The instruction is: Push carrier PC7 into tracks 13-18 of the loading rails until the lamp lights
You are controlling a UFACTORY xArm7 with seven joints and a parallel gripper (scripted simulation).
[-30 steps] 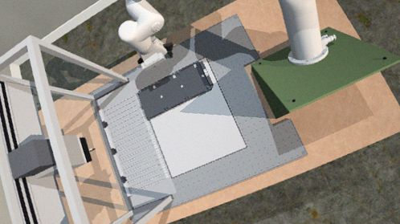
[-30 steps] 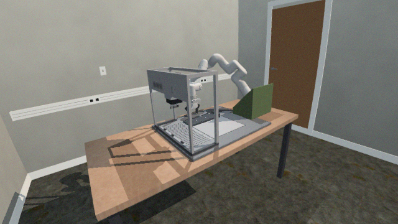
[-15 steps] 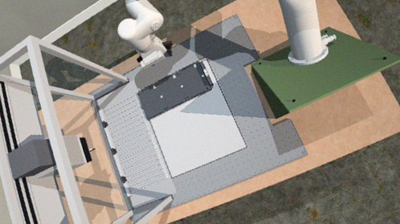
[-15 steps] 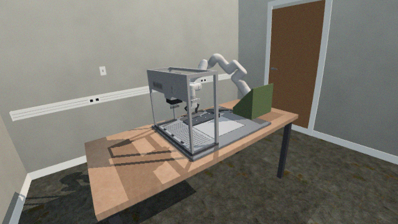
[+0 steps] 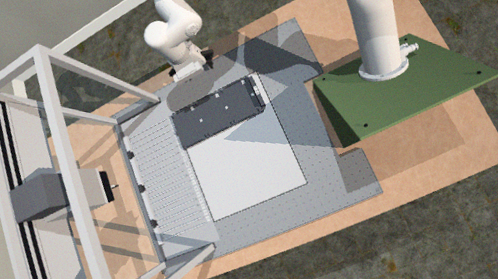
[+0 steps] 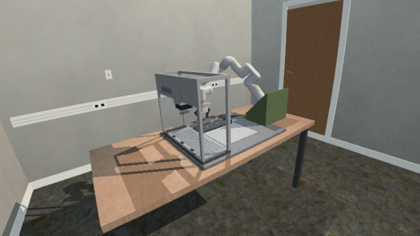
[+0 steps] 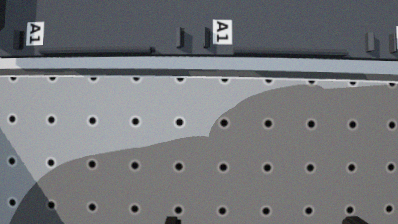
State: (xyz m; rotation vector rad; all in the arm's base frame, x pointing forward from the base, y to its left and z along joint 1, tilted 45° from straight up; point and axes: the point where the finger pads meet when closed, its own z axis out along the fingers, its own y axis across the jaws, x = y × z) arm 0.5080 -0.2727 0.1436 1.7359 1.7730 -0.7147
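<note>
The carrier PC7 (image 5: 218, 111) is a dark grey flat block. It lies on the plate in front of the far end of the loading rails (image 5: 167, 174), with its handle end (image 5: 257, 94) toward the arm's base. My gripper (image 5: 191, 68) is open and empty, apart from the carrier, beside its long outer side. In the wrist view the carrier's side (image 7: 200, 30) with white "A1" labels fills the top, and my two fingertips just show at the bottom edge over the perforated plate. In the exterior view the gripper (image 6: 205, 113) hangs behind the carrier (image 6: 213, 124).
A frame of white posts (image 5: 58, 128) stands over the rails. Small dark lamps (image 5: 141, 187) sit behind the tracks. A light panel (image 5: 245, 174) lies beside the carrier. The green base block (image 5: 399, 89) holds the arm.
</note>
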